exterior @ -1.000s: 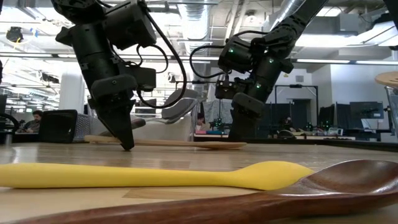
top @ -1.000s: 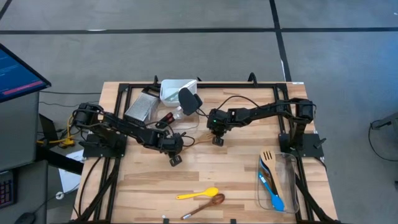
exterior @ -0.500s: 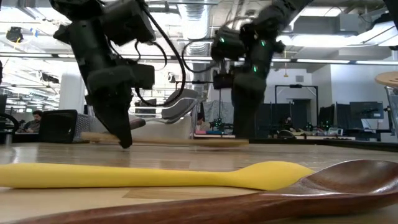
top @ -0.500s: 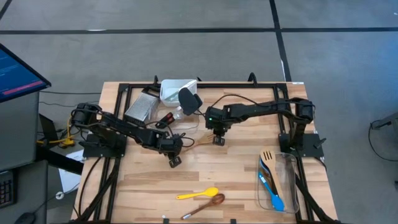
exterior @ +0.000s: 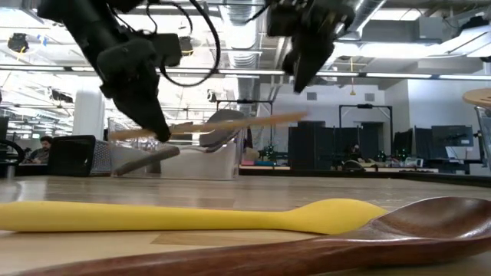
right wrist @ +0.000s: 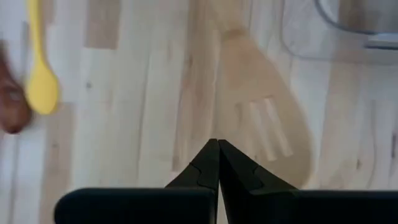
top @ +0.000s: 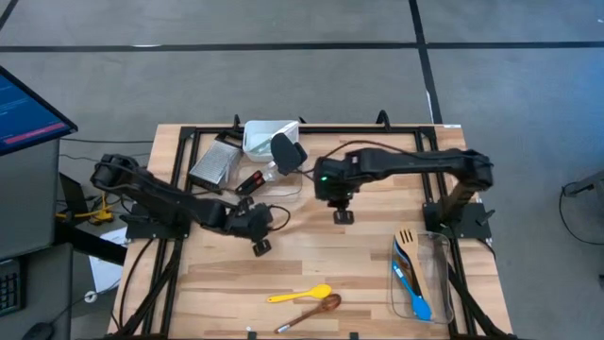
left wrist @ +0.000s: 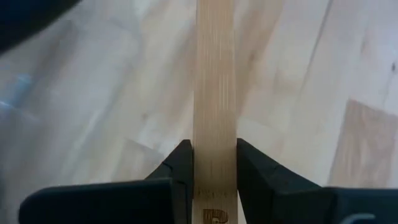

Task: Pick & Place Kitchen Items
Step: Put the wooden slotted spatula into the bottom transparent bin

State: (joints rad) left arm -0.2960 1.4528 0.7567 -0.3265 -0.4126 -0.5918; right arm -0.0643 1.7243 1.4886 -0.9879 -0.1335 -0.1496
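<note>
Your left gripper (left wrist: 213,163) is clamped on the wooden slotted turner (exterior: 207,126) handle, lifted clear of the table (top: 359,255) at centre. Right gripper (right wrist: 217,163) pinched closed, empty, hovering above the blade. Next, carry it over to the clear tub (top: 440,283) at right and release.

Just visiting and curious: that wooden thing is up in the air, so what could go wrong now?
The left tool pinches the wooden slotted turner only near its handle end, so it might swing or slip out. The shut right tool hovers close by and could be bumped.
</note>
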